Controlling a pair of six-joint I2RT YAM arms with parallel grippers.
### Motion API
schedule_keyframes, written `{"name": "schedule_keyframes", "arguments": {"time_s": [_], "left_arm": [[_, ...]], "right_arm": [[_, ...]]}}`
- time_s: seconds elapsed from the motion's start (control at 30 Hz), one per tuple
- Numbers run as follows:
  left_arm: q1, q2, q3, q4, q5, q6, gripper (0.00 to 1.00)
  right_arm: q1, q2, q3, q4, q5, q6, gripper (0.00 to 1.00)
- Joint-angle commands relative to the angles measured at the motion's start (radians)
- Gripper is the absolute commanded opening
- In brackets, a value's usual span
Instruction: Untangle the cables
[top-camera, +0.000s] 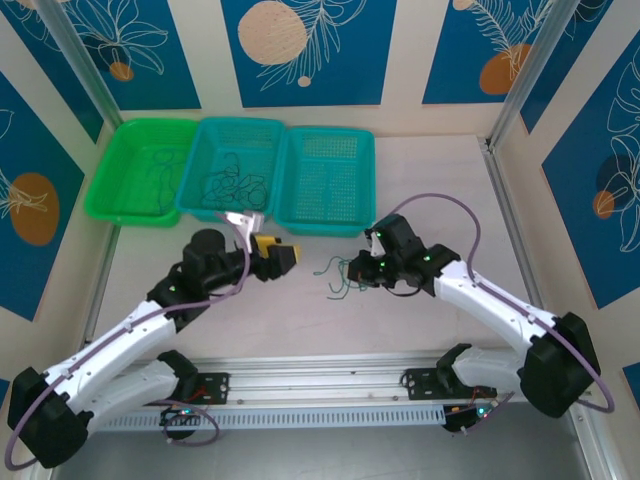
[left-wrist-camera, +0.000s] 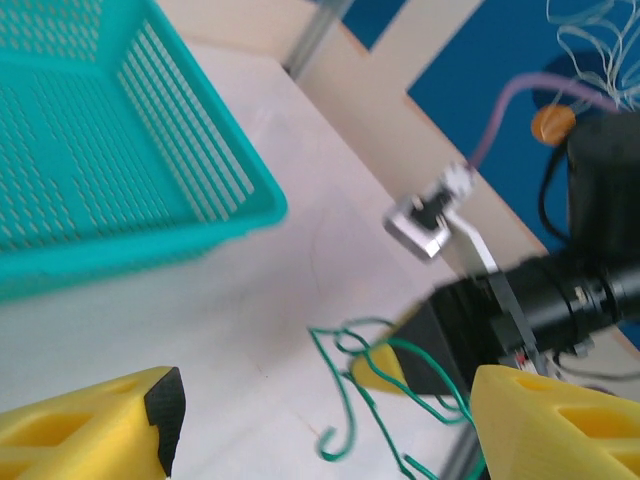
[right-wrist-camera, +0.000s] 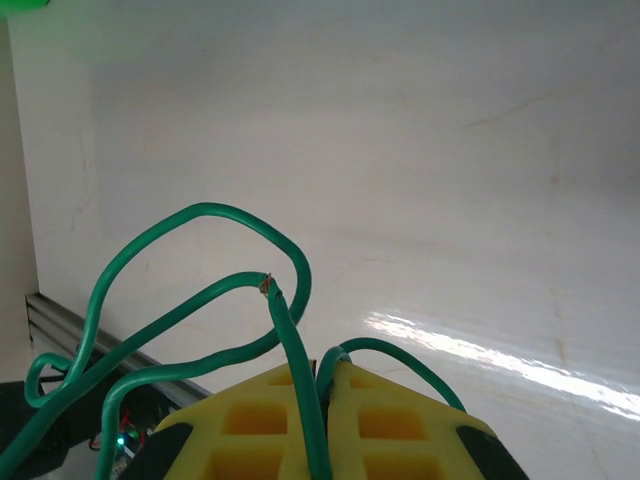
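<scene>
From the near edge, an aluminium rail (top-camera: 320, 385) carries both arm bases, and the arms reach out over the pale table (top-camera: 290, 325) towards its middle.

The left gripper (top-camera: 283, 258) sits just left of centre, its yellow fingers aimed at about 3 o'clock. In its own wrist view the left gripper (left-wrist-camera: 320, 430) is spread wide with nothing between the fingers, and the tangle hangs above the table ahead of the gap.

At 3 o'clock from it, a short way off, is the right gripper (top-camera: 362, 270), pointing back towards 9 o'clock. Its wrist camera shows the right gripper (right-wrist-camera: 325, 420) pressed together, pinching a strand of the green cables (right-wrist-camera: 200, 300) between the yellow pads. From the pinch, loops curl up and away to the left, and one cut end shows bare copper.

In the overhead view the green cables (top-camera: 338, 277) make a small kinked bunch between the two grippers, touching the right one and apart from the left. From the left wrist, the green cables (left-wrist-camera: 365, 400) trail off the yellow tip of the right gripper (left-wrist-camera: 385, 368), one end hooking down towards the table.

Further out, towards 12 o'clock, three mesh baskets stand in a row against the back wall. The green basket (top-camera: 105, 190) is at 11 o'clock with a few thin dark wires (top-camera: 160, 175) in it. The middle teal basket (top-camera: 200, 150) holds a looser heap of dark cables (top-camera: 235, 187). The right teal basket (top-camera: 362, 190) is just beside it, and its corner shows in the left wrist view (left-wrist-camera: 150, 235).
</scene>
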Motion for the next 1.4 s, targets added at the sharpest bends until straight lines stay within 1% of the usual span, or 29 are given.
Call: {"name": "schedule_keyframes", "arguments": {"time_s": [0.0, 0.1, 0.13, 0.23, 0.3, 0.37, 0.47, 0.57, 0.67, 0.87, 0.9, 0.97, 1.07, 1.13, 1.2, 1.27, 1.37], "left_arm": [[-0.041, 0.009, -0.022, 0.028, -0.057, -0.093, 0.76], [-0.041, 0.063, -0.025, -0.006, -0.090, -0.126, 0.75], [-0.041, 0.085, -0.027, -0.002, -0.080, -0.132, 0.74], [-0.041, 0.158, -0.035, 0.042, 0.013, -0.159, 0.70], [-0.042, 0.189, -0.058, 0.068, 0.043, -0.196, 0.66], [-0.041, 0.198, -0.093, 0.109, 0.054, -0.231, 0.53], [-0.041, 0.177, -0.138, 0.153, 0.054, -0.262, 0.31], [-0.041, 0.135, -0.152, 0.137, 0.025, -0.252, 0.01], [-0.039, 0.087, -0.156, 0.099, -0.018, -0.222, 0.00], [-0.012, -0.040, -0.151, -0.052, -0.145, -0.154, 0.00], [0.000, -0.063, -0.151, -0.077, -0.162, -0.146, 0.00], [0.021, -0.096, -0.153, -0.115, -0.185, -0.139, 0.00], [0.052, -0.131, -0.160, -0.142, -0.191, -0.148, 0.00], [0.061, -0.140, -0.166, -0.138, -0.183, -0.156, 0.00], [0.064, -0.142, -0.169, -0.129, -0.173, -0.162, 0.00], [0.065, -0.138, -0.168, -0.120, -0.162, -0.164, 0.00], [0.068, -0.144, -0.169, -0.133, -0.172, -0.156, 0.00]], "right_arm": [[0.060, 0.058, 0.060, 0.024, -0.012, -0.074, 0.00], [0.114, 0.102, 0.094, 0.042, -0.022, -0.111, 0.00], [0.129, 0.110, 0.101, 0.047, -0.023, -0.114, 0.00], [0.140, 0.114, 0.107, 0.080, -0.054, -0.089, 0.00], [0.141, 0.104, 0.106, 0.100, -0.069, -0.073, 0.00], [0.141, 0.096, 0.106, 0.115, -0.076, -0.064, 0.00], [0.142, 0.096, 0.110, 0.132, -0.079, -0.061, 0.00], [0.147, 0.103, 0.109, 0.148, -0.092, -0.066, 0.00], [0.147, 0.107, 0.104, 0.151, -0.092, -0.072, 0.00], [0.130, 0.069, 0.071, 0.096, 0.042, -0.047, 0.13], [0.117, 0.052, 0.052, 0.101, 0.050, -0.036, 0.15], [0.084, 0.019, 0.007, 0.117, 0.048, -0.010, 0.18], [0.014, -0.027, -0.064, 0.126, 0.033, 0.043, 0.20], [-0.035, -0.049, -0.108, 0.147, -0.016, 0.063, 0.18], [-0.059, -0.071, -0.137, 0.158, -0.029, 0.069, 0.15], [-0.070, -0.083, -0.152, 0.147, -0.010, 0.073, 0.12], [-0.101, -0.103, -0.157, 0.085, 0.057, 0.109, 0.10]]}}
